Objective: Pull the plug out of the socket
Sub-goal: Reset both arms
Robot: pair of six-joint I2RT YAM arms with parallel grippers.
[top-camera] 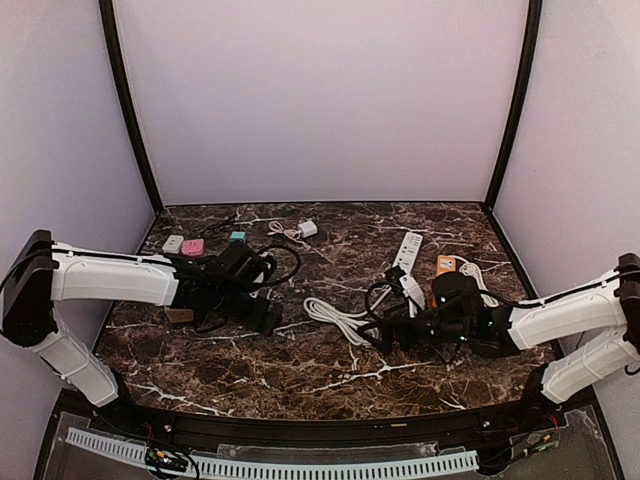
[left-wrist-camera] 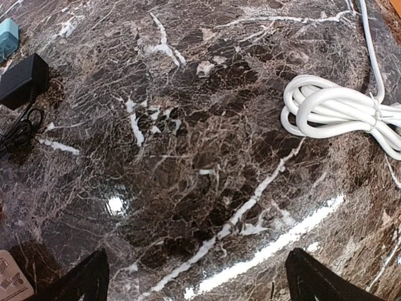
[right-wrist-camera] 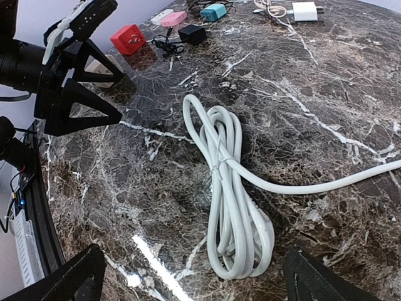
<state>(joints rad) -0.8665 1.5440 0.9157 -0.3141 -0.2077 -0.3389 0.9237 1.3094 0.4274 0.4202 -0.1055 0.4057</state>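
The white power strip lies at the back right of the marble table. It is out of both wrist views. My right gripper is open and empty, low over the table just right of a coiled white cable; the coil lies between its fingertips in the right wrist view. My left gripper is open and empty over bare marble, left of the coil.
Small adapters sit at the back left: white, pink, teal, plus a black one and a red cube. A white charger lies at the back centre. An orange item lies by the strip.
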